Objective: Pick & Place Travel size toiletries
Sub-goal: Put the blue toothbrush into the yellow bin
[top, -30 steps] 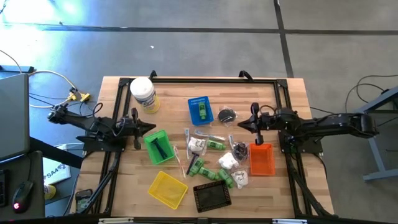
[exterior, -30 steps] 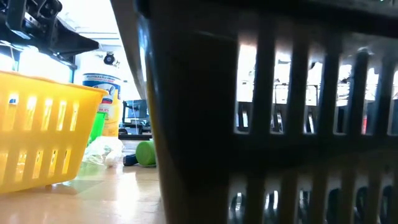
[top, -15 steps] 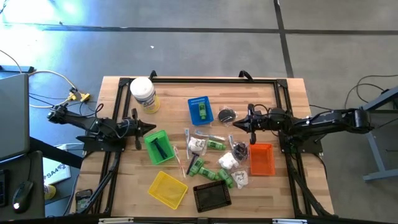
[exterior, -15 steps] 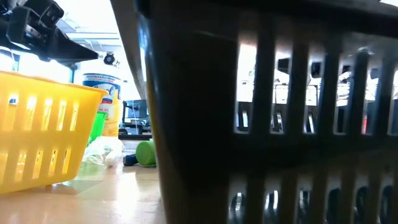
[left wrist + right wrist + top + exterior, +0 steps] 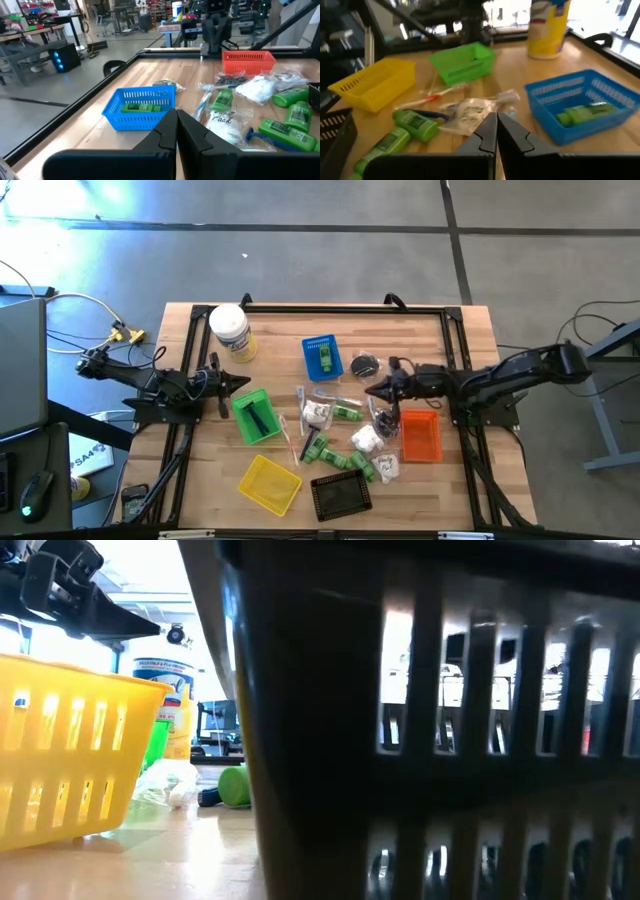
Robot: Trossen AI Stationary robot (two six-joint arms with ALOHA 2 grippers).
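Note:
The travel size toiletries lie loose mid-table: green bottles [image 5: 347,413] [image 5: 412,122], white packets [image 5: 316,412] [image 5: 470,112] and thin sticks [image 5: 283,430]. One green bottle [image 5: 140,106] lies in the blue basket [image 5: 322,356]. My right gripper [image 5: 370,390] [image 5: 496,122] is shut and hangs above the right edge of the pile, pointing toward the table's left and touching nothing. My left gripper [image 5: 245,384] [image 5: 176,117] is shut, level, just past the far corner of the green basket [image 5: 255,415], pointing toward the table's right.
An orange basket [image 5: 421,435] stands right of the pile, with a yellow basket [image 5: 269,483] and a black basket [image 5: 341,494] at the near edge. A white jar with a yellow label [image 5: 231,332] stands far left. A dark round piece [image 5: 365,364] lies beside the blue basket.
My right gripper has moved toward the table's left and a little nearer, out over the right edge of the toiletries pile, staying shut. The toiletries and baskets have not moved.

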